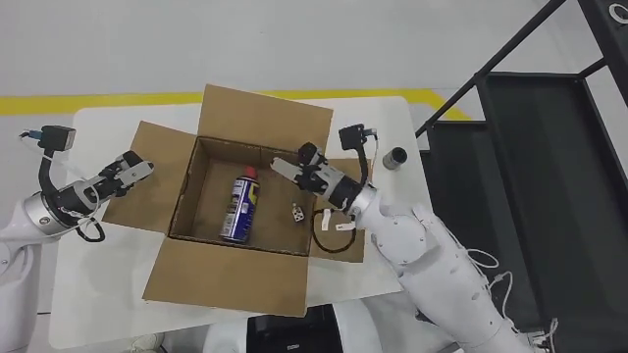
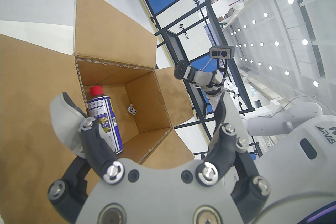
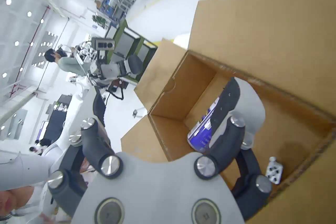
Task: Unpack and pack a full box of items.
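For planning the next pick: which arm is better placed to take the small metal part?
Probably right: the right gripper hangs open over the box near the small metal part; the left gripper is over a flap.

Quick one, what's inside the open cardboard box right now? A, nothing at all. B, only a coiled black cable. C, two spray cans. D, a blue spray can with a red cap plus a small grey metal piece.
D: the top view shows the spray can lying on the floor of the box, with the small grey metal piece beside it, not touching.
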Tool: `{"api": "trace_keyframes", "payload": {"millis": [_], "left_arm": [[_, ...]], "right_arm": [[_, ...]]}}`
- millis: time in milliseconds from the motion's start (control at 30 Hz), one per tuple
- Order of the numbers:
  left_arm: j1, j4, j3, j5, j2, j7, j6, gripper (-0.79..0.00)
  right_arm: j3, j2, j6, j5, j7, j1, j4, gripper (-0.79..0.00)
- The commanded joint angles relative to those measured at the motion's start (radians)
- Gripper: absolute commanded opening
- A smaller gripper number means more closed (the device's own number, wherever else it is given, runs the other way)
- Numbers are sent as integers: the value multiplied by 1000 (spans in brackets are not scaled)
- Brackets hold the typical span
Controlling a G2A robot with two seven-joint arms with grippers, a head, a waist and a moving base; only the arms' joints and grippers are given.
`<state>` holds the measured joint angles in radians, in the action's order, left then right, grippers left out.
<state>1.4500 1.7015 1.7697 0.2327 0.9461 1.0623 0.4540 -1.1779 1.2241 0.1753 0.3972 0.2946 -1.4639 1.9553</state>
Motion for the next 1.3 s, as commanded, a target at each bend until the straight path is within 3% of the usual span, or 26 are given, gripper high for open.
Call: {"api": "trace_keyframes", "payload": {"millis": [0, 233, 1267], "left_arm": [[0, 0, 0, 0, 0, 0, 0, 0], [0, 0, 0, 0, 0, 0, 0, 0], [0, 0, 0, 0, 0, 0, 0, 0]], "right_arm": [[-76, -10, 80, 31, -58, -61, 18, 0], [-154, -20, 142, 74, -118, -150, 48, 0], [-158, -21, 143, 72, -116, -155, 52, 0]]}}
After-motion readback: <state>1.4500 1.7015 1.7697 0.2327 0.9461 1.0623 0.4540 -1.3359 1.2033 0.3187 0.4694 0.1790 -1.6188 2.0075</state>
